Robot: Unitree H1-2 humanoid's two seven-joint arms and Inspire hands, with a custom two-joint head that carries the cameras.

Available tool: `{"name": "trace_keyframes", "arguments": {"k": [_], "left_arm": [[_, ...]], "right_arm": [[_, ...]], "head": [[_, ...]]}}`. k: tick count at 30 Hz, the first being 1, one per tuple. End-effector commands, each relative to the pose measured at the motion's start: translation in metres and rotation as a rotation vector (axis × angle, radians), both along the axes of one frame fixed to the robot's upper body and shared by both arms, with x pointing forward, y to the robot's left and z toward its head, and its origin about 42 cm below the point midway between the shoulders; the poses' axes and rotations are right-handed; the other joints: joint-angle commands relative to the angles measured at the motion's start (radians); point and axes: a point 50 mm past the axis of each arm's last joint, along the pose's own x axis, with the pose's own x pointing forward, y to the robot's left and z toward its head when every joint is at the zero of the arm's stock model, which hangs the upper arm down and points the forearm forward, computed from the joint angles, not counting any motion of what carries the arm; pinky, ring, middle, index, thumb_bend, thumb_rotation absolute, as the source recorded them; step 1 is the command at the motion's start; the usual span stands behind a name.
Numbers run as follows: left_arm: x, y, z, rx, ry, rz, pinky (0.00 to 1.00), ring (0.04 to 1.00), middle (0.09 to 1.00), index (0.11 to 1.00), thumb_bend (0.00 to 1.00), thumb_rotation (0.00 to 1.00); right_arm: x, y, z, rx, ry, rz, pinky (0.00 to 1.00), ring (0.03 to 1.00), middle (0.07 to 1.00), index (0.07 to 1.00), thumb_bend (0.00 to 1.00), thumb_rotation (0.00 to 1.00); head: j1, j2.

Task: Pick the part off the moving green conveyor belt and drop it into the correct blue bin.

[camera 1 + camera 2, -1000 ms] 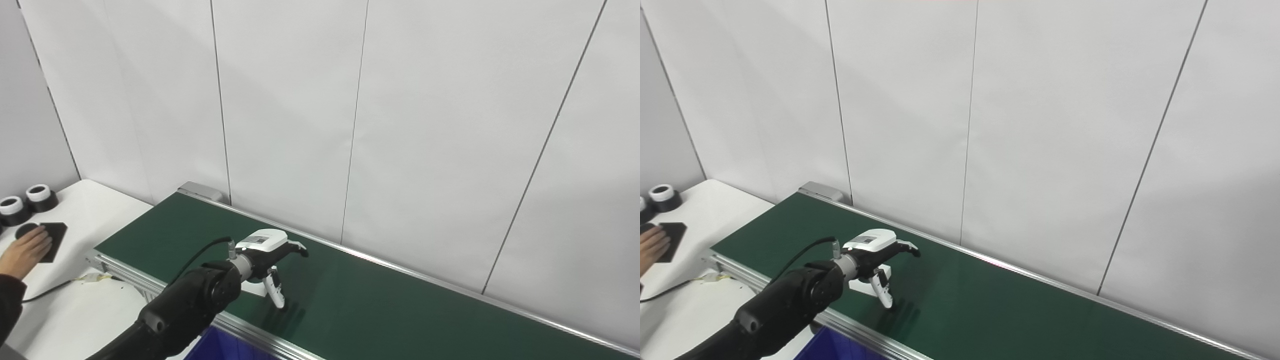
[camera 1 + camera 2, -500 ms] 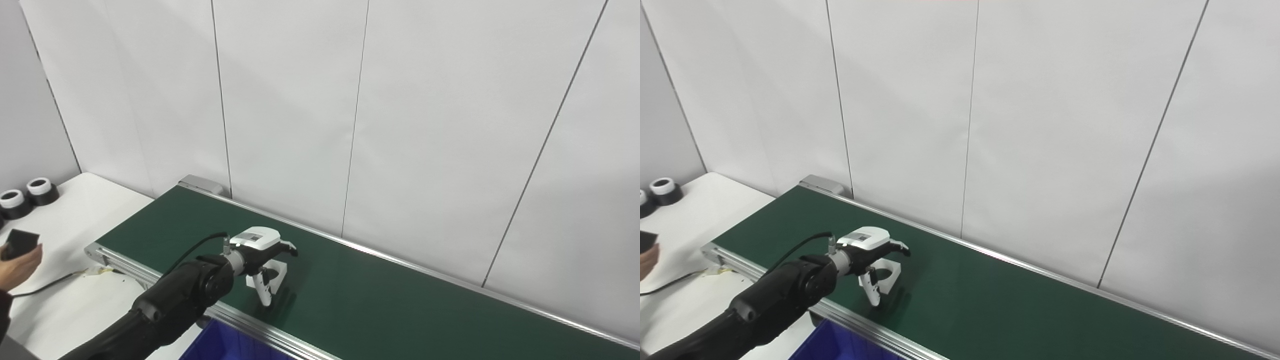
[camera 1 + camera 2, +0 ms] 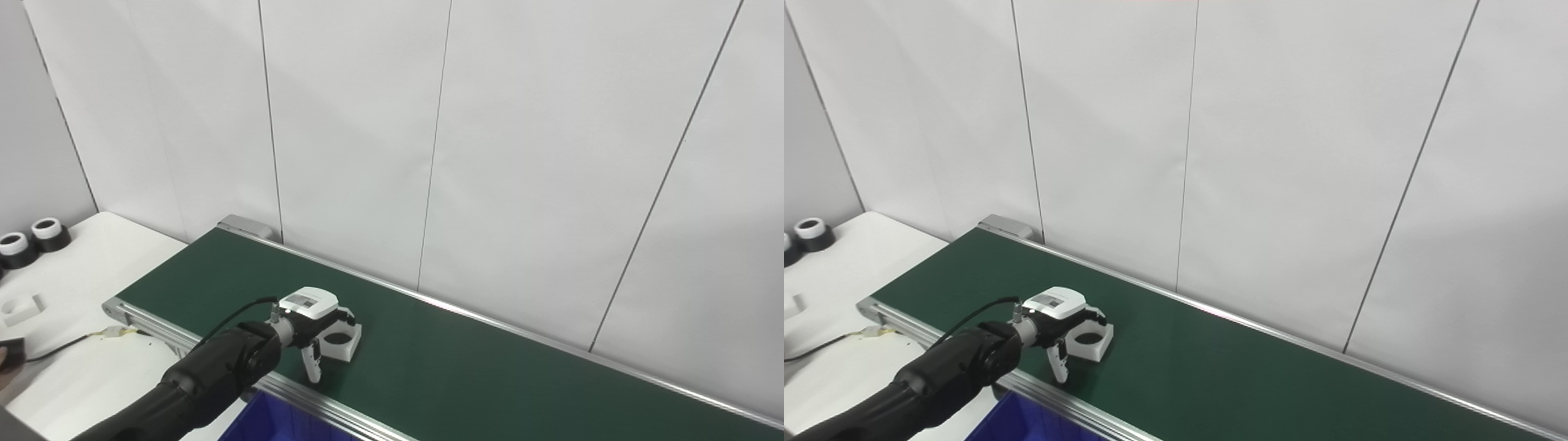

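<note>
A white block with a round hole, the part point(image 3: 344, 345), lies on the green conveyor belt point(image 3: 465, 367) close to its near edge. My left hand point(image 3: 308, 313) hovers at the part's left side. Its fingers point(image 3: 1092, 316) reach over the part's top edge and its thumb point(image 3: 312, 363) points down to the belt just in front. The hand is open, and the part rests on the belt, not lifted. A corner of a blue bin point(image 3: 278, 421) shows below the belt's near rail. My right hand is out of view.
To the left of the belt stands a white table point(image 3: 92, 269) with two black-and-white rings point(image 3: 46, 233), a small white part point(image 3: 21, 305) and a cable point(image 3: 67, 346). A dark object point(image 3: 9, 355) sits at the left edge. A grey wall backs the belt.
The part has ridden rightward from under my left hand to its right side. The hand sank and drew toward the near rail. The person's hand left the table; a white part lies there.
</note>
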Motion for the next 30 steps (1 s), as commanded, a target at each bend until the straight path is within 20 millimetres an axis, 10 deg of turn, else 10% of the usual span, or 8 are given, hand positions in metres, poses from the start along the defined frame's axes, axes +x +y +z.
{"name": "trace_keyframes", "arguments": {"k": [1, 30], "left_arm": [[0.013, -0.003, 0.015, 0.010, -0.086, -0.028, 0.87, 0.821, 0.829, 0.817, 0.86, 0.00], [0.039, -0.027, 0.023, -0.094, -0.136, -0.045, 0.86, 0.827, 0.838, 0.806, 0.83, 0.00]], "right_arm": [[0.002, 0.003, 0.013, 0.012, -0.059, 0.002, 0.92, 0.907, 0.912, 0.978, 0.56, 0.73], [0.001, 0.004, 0.011, -0.029, -0.092, 0.004, 0.85, 0.882, 0.890, 0.969, 0.56, 0.73]], "head": [[-0.004, 0.002], [-0.024, 0.003]]}}
